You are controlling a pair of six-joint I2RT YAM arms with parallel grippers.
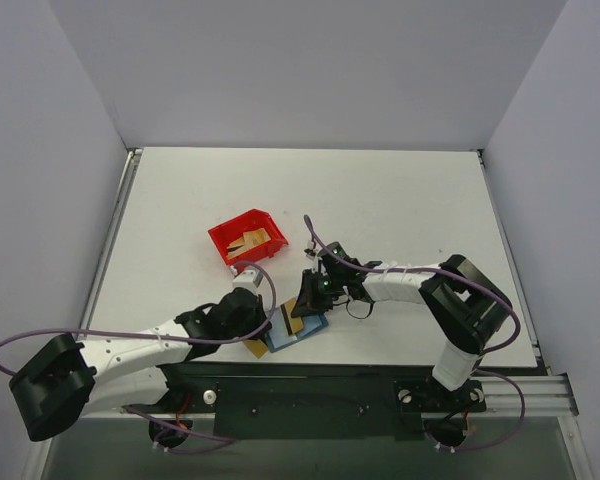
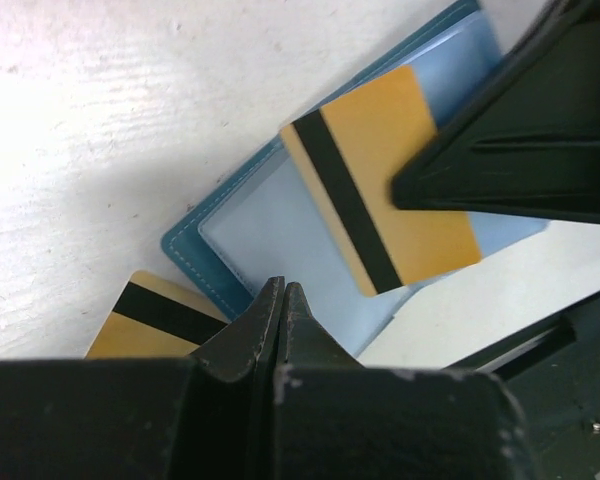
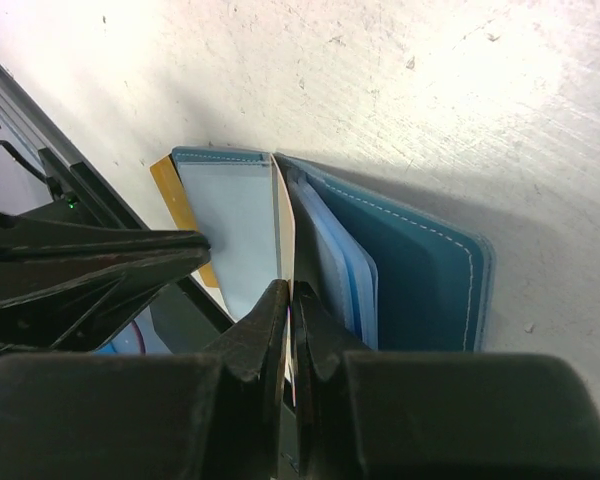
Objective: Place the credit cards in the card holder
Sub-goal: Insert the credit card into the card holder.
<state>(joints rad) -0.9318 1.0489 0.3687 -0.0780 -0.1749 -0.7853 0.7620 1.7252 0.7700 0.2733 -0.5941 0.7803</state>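
Observation:
The teal-blue card holder (image 1: 298,333) lies open near the table's front edge, its light blue slots (image 2: 270,220) facing up. My right gripper (image 1: 307,300) is shut on a gold credit card (image 2: 400,170) with a dark stripe, held over the open holder; it shows edge-on (image 3: 286,230) in the right wrist view, against the holder's leaves (image 3: 410,280). Shut with nothing between its fingers, my left gripper (image 2: 283,292) has its tips on the holder's near inner edge. A second credit card (image 2: 145,320) lies on the table, partly under the holder's corner.
A red bin (image 1: 230,238) with tan cards inside stands behind the holder, towards the table's middle left. The dark base rail (image 1: 320,385) runs just in front of the holder. Both grippers crowd the same small spot.

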